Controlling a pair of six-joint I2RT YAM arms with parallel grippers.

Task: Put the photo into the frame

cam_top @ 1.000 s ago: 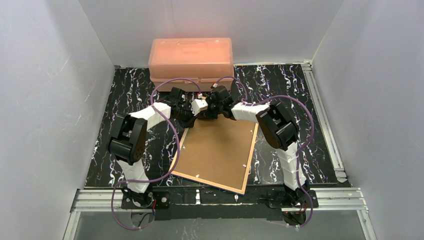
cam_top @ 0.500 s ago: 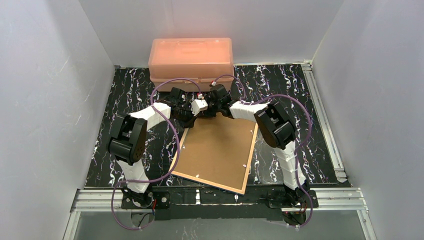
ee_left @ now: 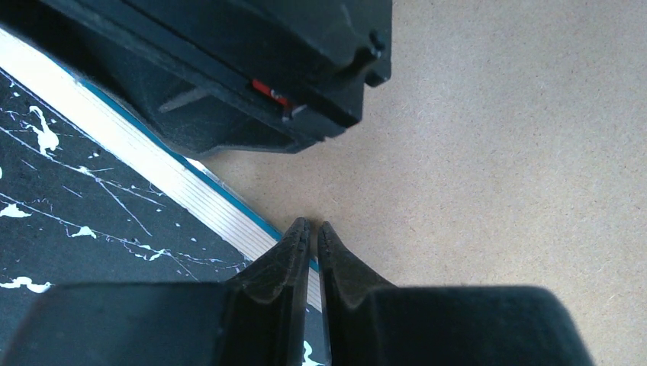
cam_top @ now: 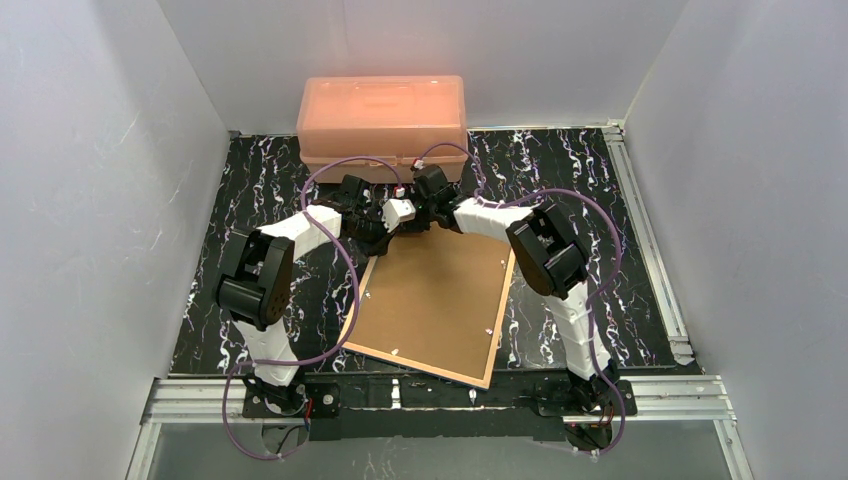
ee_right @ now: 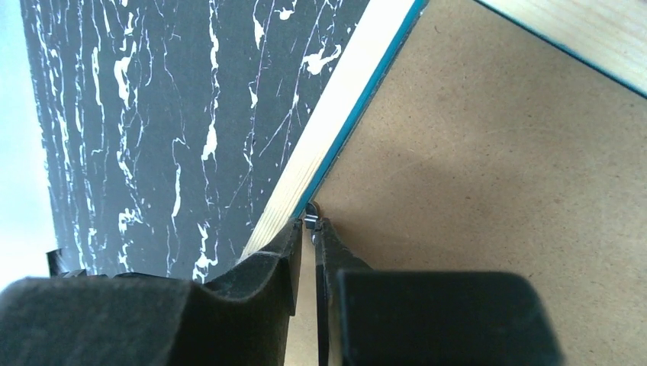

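Observation:
The frame (cam_top: 430,300) lies face down on the table, its brown fibreboard backing up, with tan wooden edges and a thin blue line along the rim. Both grippers meet at its far edge. My left gripper (cam_top: 384,231) is shut, its tips (ee_left: 313,226) resting on the backing (ee_left: 496,152) just inside the edge, with nothing seen between them. My right gripper (cam_top: 415,224) is shut on a small metal tab (ee_right: 311,219) where the backing (ee_right: 496,152) meets the wooden edge. The right gripper's black body (ee_left: 252,69) fills the top of the left wrist view. The photo is hidden.
A salmon-pink plastic box (cam_top: 382,115) stands against the back wall, just beyond both grippers. Black marbled table surface (cam_top: 620,240) shows either side of the frame. Grey walls close in left, right and behind. The frame's near corner reaches the table's front rail (cam_top: 440,385).
The right wrist and forearm have shifted slightly left and away, towards the pink box. The left arm and the frame have not visibly moved.

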